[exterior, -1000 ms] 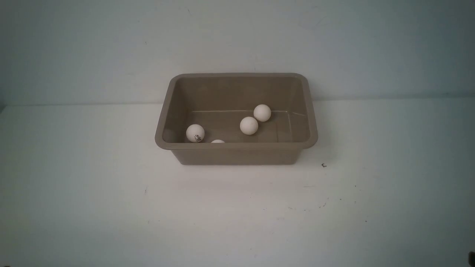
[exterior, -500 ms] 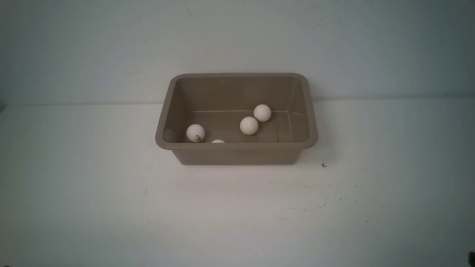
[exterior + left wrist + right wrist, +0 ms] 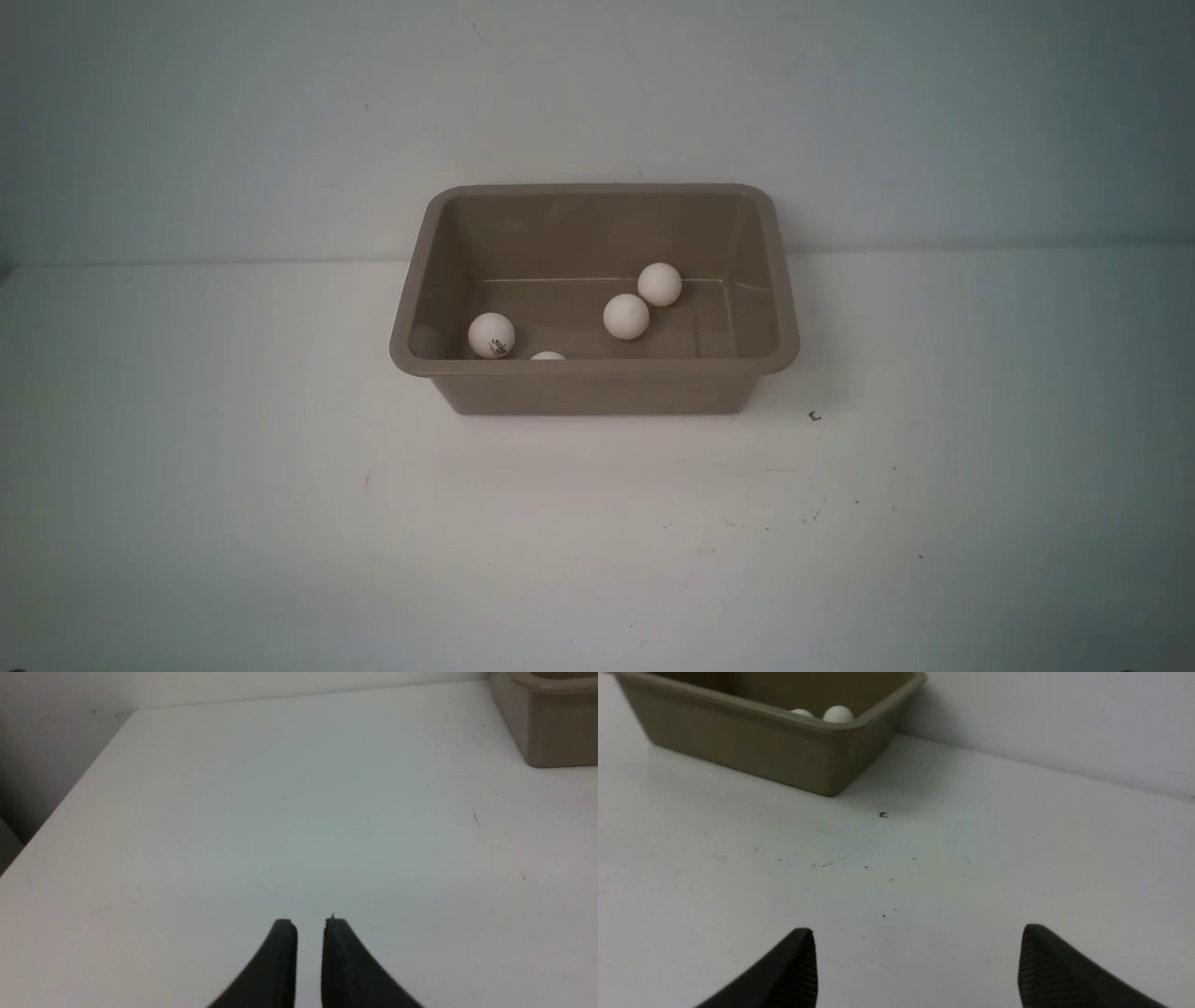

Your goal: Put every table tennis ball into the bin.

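The taupe bin stands at the middle of the white table. Inside it lie several white table tennis balls: one with a dark logo at its left, one mostly hidden behind the near wall, and two touching near the middle. Neither arm shows in the front view. My left gripper is shut and empty over bare table, with the bin's corner far off. My right gripper is open and empty, well short of the bin, where two balls peek over the rim.
The white table carries only small dark specks, one near the bin's right front corner. A pale wall rises right behind the bin. The table's left edge shows in the left wrist view.
A dark bit of the right arm at the front view's bottom right corner has left the view. The balls and the bin have not moved.
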### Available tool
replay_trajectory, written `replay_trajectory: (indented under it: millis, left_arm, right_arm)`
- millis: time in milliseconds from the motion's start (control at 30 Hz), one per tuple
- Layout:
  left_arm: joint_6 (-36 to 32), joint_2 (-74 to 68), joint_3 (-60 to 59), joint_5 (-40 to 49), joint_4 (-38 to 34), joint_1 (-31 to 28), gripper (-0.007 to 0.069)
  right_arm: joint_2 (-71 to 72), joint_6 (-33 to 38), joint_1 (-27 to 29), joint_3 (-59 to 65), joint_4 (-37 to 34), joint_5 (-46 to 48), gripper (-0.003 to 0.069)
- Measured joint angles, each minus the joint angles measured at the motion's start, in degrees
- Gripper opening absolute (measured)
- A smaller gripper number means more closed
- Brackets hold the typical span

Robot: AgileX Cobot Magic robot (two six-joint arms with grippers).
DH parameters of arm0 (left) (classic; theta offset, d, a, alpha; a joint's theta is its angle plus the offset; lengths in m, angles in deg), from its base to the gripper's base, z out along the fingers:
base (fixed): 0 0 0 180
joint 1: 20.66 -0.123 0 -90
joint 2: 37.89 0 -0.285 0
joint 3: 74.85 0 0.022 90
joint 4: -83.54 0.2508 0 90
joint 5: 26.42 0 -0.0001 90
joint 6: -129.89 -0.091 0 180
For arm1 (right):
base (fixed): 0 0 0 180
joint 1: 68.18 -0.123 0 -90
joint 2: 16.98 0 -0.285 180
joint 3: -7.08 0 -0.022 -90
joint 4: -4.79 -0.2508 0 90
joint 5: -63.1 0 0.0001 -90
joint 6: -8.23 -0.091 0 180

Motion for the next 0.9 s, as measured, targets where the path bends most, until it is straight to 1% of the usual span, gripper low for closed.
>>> replay_trajectory:
  millis: [33, 100, 133, 200, 900]
  left_arm:
    - [0.0, 0.0, 0.0, 0.0, 0.0, 0.0, 0.0068]
    - [0.0, 0.0, 0.0, 0.0, 0.0, 0.0, 0.0068]
    - [0.0, 0.0, 0.0, 0.0, 0.0, 0.0, 0.0068]
    - [0.0, 0.0, 0.0, 0.0, -0.1, 0.0, 0.0068]
    - [0.0, 0.0, 0.0, -0.3, -0.1, 0.0, 0.0068]
  right_arm:
    - [0.0, -4.1, 0.0, 0.0, 2.9, -0.2, 0.0525]
    - [0.0, -8.4, 0.0, 0.0, 6.2, -0.4, 0.0525]
    - [0.0, -10.4, 0.0, 0.0, 7.8, -0.4, 0.0525]
    - [0.0, -12.1, 0.0, 0.0, 9.7, -0.6, 0.0525]
    - [0.0, -11.6, 0.0, 0.0, 10.0, -0.8, 0.0525]
